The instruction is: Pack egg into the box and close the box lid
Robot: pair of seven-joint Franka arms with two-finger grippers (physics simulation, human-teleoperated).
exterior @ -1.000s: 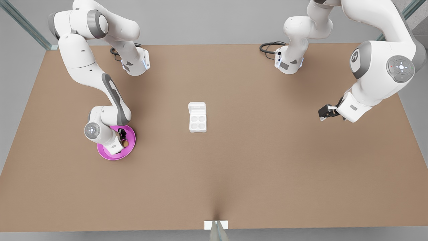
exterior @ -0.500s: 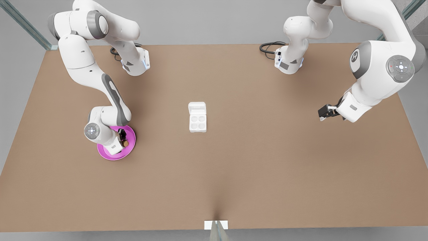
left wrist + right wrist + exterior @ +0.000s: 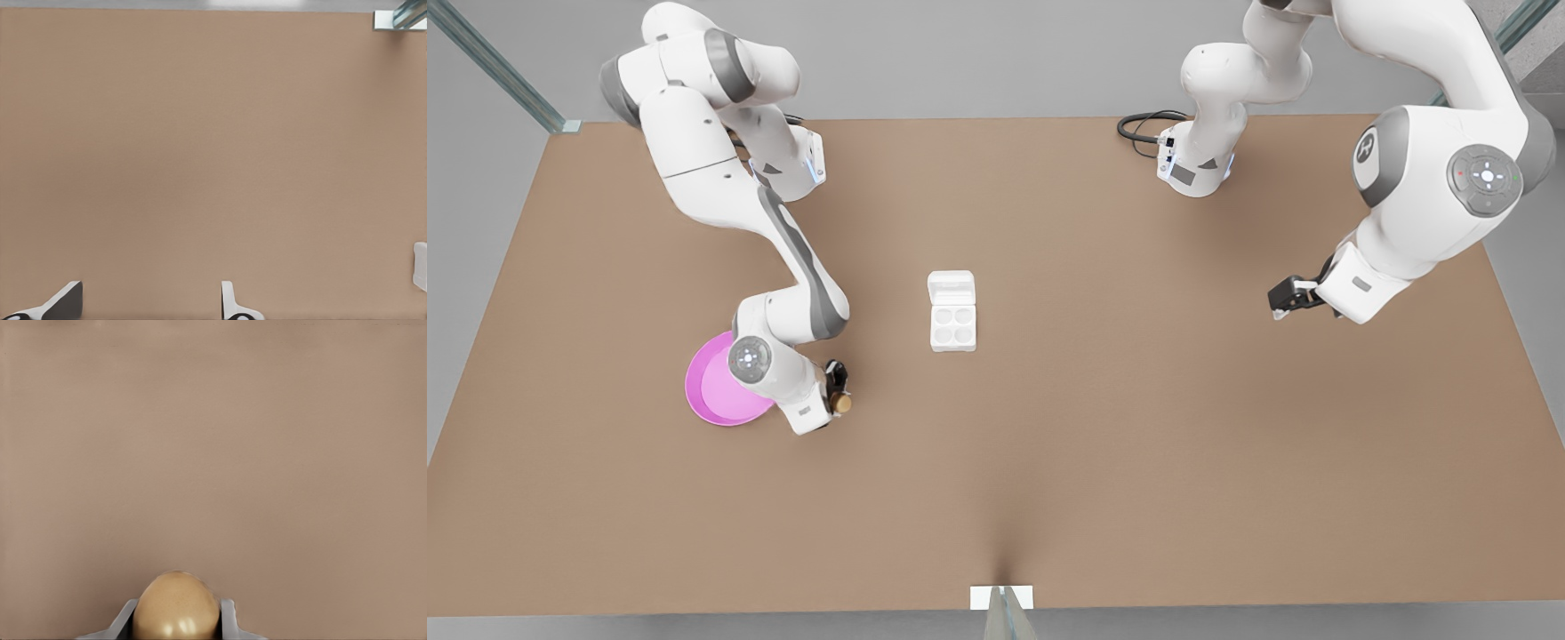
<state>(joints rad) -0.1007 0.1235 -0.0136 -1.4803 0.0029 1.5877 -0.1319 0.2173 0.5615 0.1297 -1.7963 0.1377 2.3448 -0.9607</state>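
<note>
Right gripper (image 3: 838, 391) clamped on the egg (image 3: 176, 605), carried clear of the pink plate (image 3: 710, 391), at eight o'clock from the box (image 3: 952, 324). Cups empty, box lid (image 3: 951, 287) open. Left gripper (image 3: 1288, 296) waiting, fingers apart, at three o'clock. Placing and closing left to do.

Tiny tan-brown oval egg (image 3: 841, 404) pinched in the right claw (image 3: 838, 397), up off the brown desk (image 3: 1138, 427) just past the pink plate's (image 3: 710, 391) rim on the side toward the box, smooth and glossy between the two fingers (image 3: 228, 619) in the right wrist view (image 3: 176, 605). Small white moulded box (image 3: 952, 324) sitting flat mid-desk, well apart from the egg, all four round cups showing bare. Box lid (image 3: 951, 288) swung fully open, lying flat behind the cups, hinged along the far edge, plain white and shallow.
</note>
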